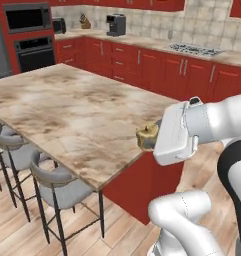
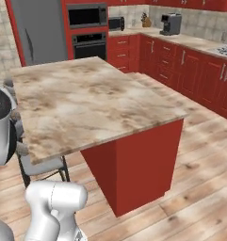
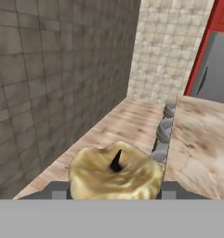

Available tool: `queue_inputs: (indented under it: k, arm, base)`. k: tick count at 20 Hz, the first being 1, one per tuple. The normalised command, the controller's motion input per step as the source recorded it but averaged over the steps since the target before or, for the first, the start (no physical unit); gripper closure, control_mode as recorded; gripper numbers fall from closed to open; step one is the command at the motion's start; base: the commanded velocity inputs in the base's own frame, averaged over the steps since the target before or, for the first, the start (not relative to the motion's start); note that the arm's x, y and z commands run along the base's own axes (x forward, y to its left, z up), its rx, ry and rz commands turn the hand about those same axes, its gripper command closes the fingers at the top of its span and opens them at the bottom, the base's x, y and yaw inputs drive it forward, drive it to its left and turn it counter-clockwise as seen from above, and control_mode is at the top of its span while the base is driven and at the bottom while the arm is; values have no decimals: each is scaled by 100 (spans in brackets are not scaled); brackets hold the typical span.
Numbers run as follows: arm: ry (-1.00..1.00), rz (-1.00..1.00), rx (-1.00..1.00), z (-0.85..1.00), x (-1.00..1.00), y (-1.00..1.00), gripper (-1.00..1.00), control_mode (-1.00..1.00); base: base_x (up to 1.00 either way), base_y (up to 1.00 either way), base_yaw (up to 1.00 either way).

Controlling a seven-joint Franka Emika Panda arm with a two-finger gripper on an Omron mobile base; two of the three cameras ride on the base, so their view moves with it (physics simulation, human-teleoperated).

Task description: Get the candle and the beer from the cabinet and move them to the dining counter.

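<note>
Hand point(image 1: 148, 137) level, clamping candle point(image 1: 147, 135) – beside dining counter point(image 1: 67, 110).

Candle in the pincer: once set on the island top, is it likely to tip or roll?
Probably neither: the candle looks squat and wide, so upright it should sit steady. On its side it could roll. Its lumpy wax rim looks soft and may dent.

Yellowish-tan candle point(image 3: 114, 176), seemingly dark-wicked; beige-brown marbled dining counter point(image 1: 67, 115), red base.

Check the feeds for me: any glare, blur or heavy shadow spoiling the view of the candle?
Left base view: even light, no glare, candle small and soft-edged. Hand view: candle close, coarse and slightly blurred, fingers mostly hidden. Right base view: flat, even lighting over the dining counter.
</note>
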Motion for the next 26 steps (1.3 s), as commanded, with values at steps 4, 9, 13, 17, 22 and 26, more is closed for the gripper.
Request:
queue_inputs:
  k: [4,9,13,17,22,26]
  arm:
    - [0,0,0,0,0,0,100,100]
    - [0,0,0,0,0,0,100,100]
    - [0,0,0,0,0,0,100,100]
    - [0,0,0,0,0,0,100,100]
    - [0,0,0,0,0,0,100,100]
    - [0,13,0,-25,33,0,100,-100]
  base:
    - [38,-31,40]
    - [68,-44,36]
    - [77,-33,31]
    - [83,-8,27]
    - [77,1,25]
    - [37,0,13]
